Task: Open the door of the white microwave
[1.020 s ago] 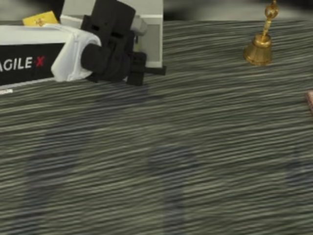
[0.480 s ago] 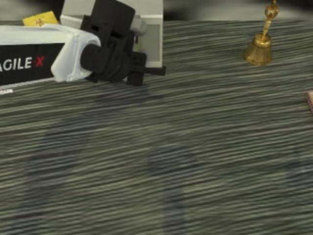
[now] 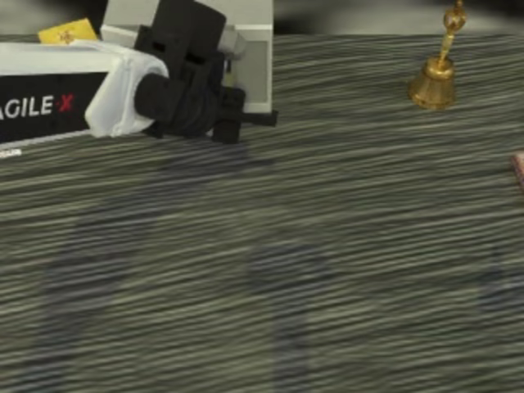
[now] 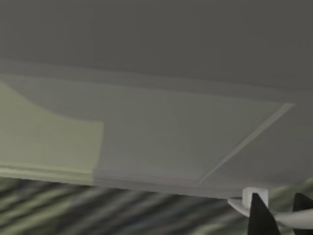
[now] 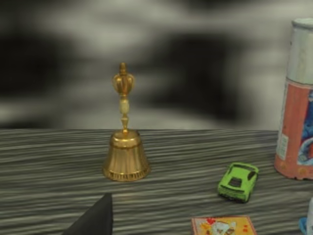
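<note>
At the table's far left, my left gripper (image 3: 246,121) is by the microwave (image 3: 254,49); its door (image 4: 146,132) looks stiff and smooth. Grab the edge strip. I cannot tell if it grips.

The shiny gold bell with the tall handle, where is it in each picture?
Top view: the gold metal bell stands at the far right of the table, away from the left gripper at the white boxy microwave.
Left wrist view: not in it; only the microwave's pale panel fills it.
Right wrist view: upright, left of centre, beside a small green toy car.
Shared landmark: the grey striped tabletop.
</note>
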`<state>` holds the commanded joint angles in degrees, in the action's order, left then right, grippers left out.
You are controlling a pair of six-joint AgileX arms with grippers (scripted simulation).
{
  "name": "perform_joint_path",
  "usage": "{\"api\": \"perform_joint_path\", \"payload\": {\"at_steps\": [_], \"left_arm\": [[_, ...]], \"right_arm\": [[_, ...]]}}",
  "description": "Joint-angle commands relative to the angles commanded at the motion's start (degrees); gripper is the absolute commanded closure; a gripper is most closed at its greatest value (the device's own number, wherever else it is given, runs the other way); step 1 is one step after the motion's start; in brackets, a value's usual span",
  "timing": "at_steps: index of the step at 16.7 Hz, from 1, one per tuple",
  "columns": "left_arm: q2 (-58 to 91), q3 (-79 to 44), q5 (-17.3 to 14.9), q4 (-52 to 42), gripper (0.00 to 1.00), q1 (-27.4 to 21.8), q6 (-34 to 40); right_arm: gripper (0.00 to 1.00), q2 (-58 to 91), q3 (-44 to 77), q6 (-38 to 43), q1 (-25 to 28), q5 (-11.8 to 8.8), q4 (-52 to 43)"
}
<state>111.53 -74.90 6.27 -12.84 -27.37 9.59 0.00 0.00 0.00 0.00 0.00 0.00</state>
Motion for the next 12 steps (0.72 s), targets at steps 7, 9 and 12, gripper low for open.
{"api": "perform_joint_path", "payload": {"at_steps": [7, 9, 12], "left_arm": [[0.00, 0.00, 0.00, 0.00, 1.00, 0.00, 0.00], [0.03, -0.03, -0.56, 0.00, 1.00, -0.41, 0.18], [-0.87, 1.19, -1.50, 0.47, 1.00, 0.25, -1.32]], "right_arm": [[0.00, 0.00, 0.00, 0.00, 0.00, 0.00, 0.00], [0.00, 0.00, 0.00, 0.00, 0.00, 0.00, 0.00], [0.00, 0.00, 0.00, 0.00, 0.00, 0.00, 0.00]]}}
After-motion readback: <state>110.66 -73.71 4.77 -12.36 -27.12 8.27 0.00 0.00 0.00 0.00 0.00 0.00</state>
